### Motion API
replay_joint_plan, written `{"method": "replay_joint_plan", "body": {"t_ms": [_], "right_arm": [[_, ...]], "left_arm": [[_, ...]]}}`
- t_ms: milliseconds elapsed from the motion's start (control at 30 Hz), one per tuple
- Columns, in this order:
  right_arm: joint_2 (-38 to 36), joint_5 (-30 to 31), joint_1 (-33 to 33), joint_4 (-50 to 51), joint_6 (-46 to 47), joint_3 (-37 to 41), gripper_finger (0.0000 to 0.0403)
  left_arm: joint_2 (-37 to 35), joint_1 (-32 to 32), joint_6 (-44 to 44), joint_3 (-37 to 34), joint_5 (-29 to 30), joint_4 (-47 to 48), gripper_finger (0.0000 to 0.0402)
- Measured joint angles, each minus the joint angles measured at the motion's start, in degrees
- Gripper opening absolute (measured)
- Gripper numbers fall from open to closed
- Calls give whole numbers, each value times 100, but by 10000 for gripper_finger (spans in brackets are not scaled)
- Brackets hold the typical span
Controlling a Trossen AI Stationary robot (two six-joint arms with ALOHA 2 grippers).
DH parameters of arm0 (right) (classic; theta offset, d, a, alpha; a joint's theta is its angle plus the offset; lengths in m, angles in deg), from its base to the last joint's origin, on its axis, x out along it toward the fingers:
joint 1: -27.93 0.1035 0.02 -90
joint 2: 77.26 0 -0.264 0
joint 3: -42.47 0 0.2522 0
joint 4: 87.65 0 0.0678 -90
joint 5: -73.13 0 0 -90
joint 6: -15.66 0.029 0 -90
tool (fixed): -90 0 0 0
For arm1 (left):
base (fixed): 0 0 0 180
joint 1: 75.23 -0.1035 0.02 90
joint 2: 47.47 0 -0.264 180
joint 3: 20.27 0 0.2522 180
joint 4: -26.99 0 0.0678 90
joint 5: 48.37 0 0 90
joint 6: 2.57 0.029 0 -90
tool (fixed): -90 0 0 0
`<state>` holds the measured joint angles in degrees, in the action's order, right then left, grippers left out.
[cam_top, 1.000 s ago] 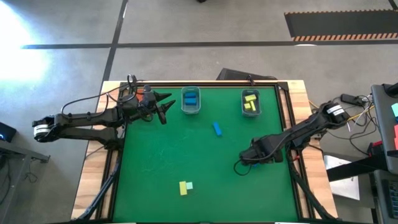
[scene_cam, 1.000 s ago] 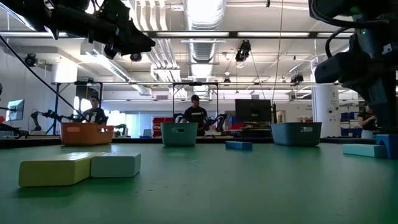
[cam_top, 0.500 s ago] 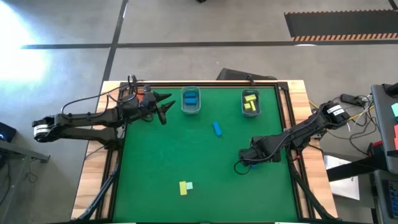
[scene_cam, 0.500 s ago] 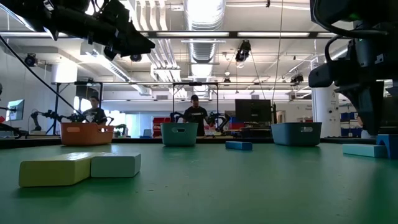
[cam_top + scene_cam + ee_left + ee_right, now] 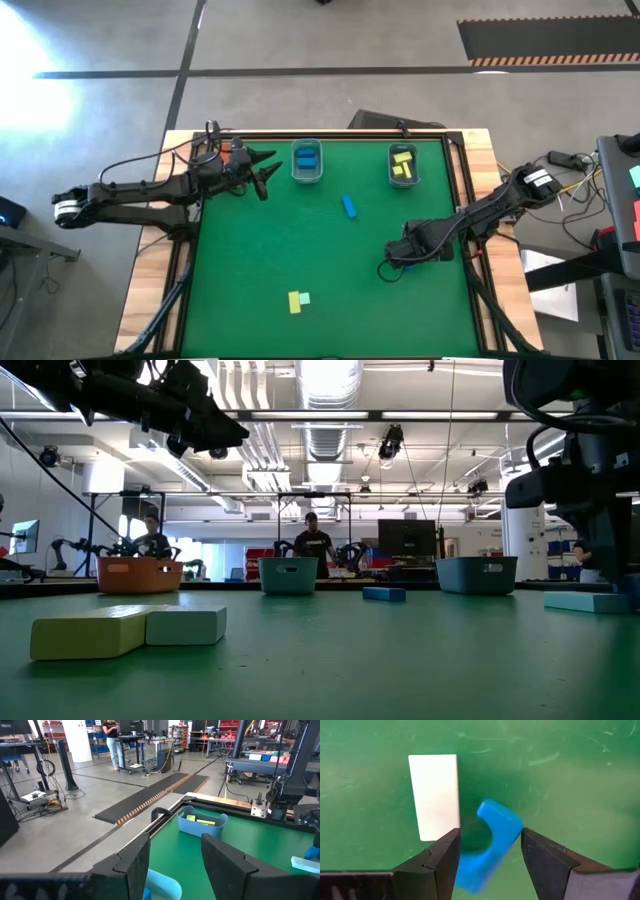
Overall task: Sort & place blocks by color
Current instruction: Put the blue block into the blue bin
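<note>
My right gripper (image 5: 392, 265) is low over the table's right part. It is part open around a blue block (image 5: 495, 827), and a pale mint block (image 5: 434, 795) lies flat just beside one finger. My left gripper (image 5: 268, 175) hovers open near the far left corner, over the orange bin (image 5: 232, 150). Another blue block (image 5: 349, 207) lies flat in the middle of the table. A yellow block (image 5: 294, 301) and a mint block (image 5: 185, 625) lie side by side, touching, near the near edge. My right gripper (image 5: 490, 850) has the blue block between its two fingers, coming from above and pointing down. One finger (image 5: 540, 855) meets the block's corner (image 5: 517, 826); the other finger (image 5: 442, 855) is at its opposite side. The block sits tilted, with a dark shadow under it.
A clear bin (image 5: 307, 160) with blue blocks and a grey bin (image 5: 403, 165) with yellow blocks stand along the far edge. Open green mat lies between the arms. People stand in the room beyond the table in the low view.
My right arm has shifted a little over the right part of the table. The blue block that stood at the low view's right edge has nearly left that view. My left arm has kept still.
</note>
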<state>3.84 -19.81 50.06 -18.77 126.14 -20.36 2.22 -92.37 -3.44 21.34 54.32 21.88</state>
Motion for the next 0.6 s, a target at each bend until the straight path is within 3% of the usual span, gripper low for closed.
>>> {"method": "replay_joint_plan", "body": {"t_ms": [600], "right_arm": [[9, -8, 75, -39, -251, 180, 179]], "left_arm": [[0, -1, 2, -4, 0, -5, 161]]}}
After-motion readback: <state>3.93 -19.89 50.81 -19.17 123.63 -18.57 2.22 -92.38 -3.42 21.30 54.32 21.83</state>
